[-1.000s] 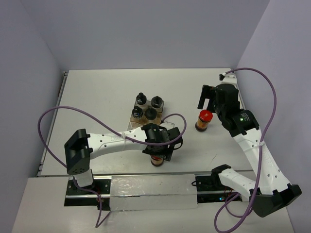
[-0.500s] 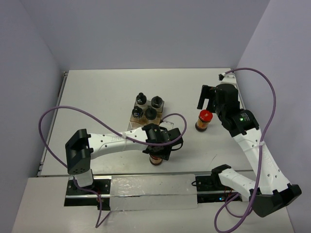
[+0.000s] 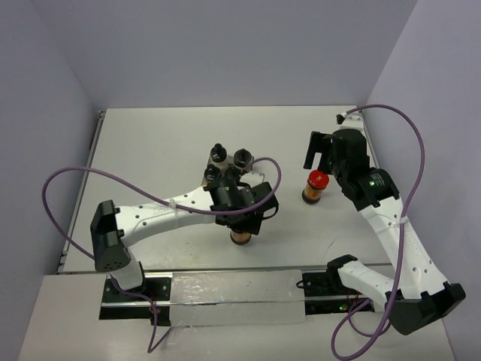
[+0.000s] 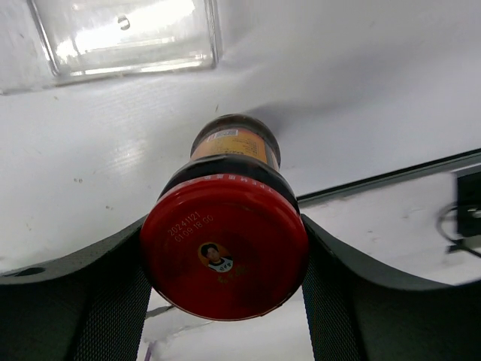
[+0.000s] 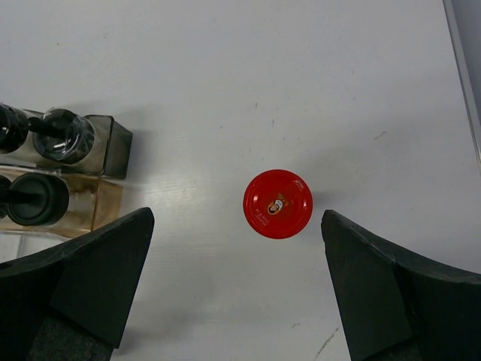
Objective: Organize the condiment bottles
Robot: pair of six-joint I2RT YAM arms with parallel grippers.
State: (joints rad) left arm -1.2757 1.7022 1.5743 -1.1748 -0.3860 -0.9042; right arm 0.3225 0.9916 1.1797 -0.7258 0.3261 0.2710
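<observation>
Left wrist: our left claw [image 4: 225, 280] clamps the jar [image 4: 229, 154] at its cap; probably slick, heavy glass. Right claw [image 5: 237, 282] gapes empty.

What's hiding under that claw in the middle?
An amber jar with a red cap, pinched by the left claw. From above, the claw covers the cap. Whether the jar's base touches the table is unclear.

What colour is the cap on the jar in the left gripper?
The cap is red, with a small portrait logo; clearest in the left wrist view.
</observation>
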